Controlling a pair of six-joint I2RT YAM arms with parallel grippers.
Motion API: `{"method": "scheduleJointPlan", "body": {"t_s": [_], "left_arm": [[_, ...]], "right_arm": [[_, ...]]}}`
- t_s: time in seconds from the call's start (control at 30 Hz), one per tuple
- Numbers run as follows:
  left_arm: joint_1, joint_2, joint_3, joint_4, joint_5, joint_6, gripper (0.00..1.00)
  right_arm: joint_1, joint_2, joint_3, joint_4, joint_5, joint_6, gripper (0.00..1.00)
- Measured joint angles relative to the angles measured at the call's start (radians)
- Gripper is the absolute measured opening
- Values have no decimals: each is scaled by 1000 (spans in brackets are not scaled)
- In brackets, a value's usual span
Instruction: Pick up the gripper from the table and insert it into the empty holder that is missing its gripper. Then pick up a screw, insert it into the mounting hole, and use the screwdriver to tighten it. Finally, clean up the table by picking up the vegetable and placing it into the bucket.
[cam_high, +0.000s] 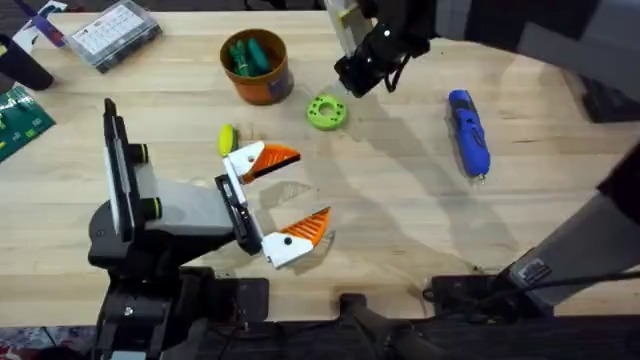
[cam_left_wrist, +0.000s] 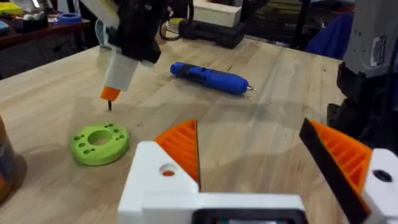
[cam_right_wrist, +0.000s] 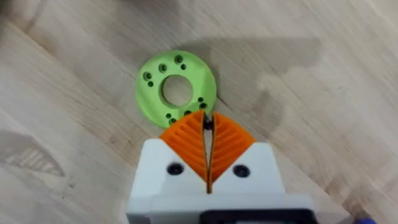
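My right gripper (cam_right_wrist: 207, 119) is shut on a small black screw (cam_right_wrist: 208, 124), which points down just beside a green ring (cam_right_wrist: 176, 90) with small mounting holes. In the overhead view that gripper (cam_high: 352, 82) hangs right behind the ring (cam_high: 326, 111). In the left wrist view the screw (cam_left_wrist: 110, 104) hovers a little above the table (cam_left_wrist: 261, 134) beyond the ring (cam_left_wrist: 99, 143). My left gripper (cam_high: 312, 185) rests open and empty near the front. The blue screwdriver (cam_high: 468, 132) lies on the right. The orange-brown bucket (cam_high: 262, 88) holds green vegetable pieces (cam_high: 250, 55). The holder is out of view.
A small yellow object (cam_high: 228, 138) lies beside my left gripper's far finger. A clear compartment box (cam_high: 110, 35) sits at the back left and a green circuit board (cam_high: 15, 120) at the left edge. Bare wood stretches between the ring and the screwdriver.
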Motion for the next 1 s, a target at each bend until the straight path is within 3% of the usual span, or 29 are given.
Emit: {"method": "scheduleJointPlan", "body": {"t_s": [1.0], "left_arm": [[0, 0, 0, 0, 0, 0, 986]], "right_arm": [[70, -377, 0, -209, -4, 0, 7]]}}
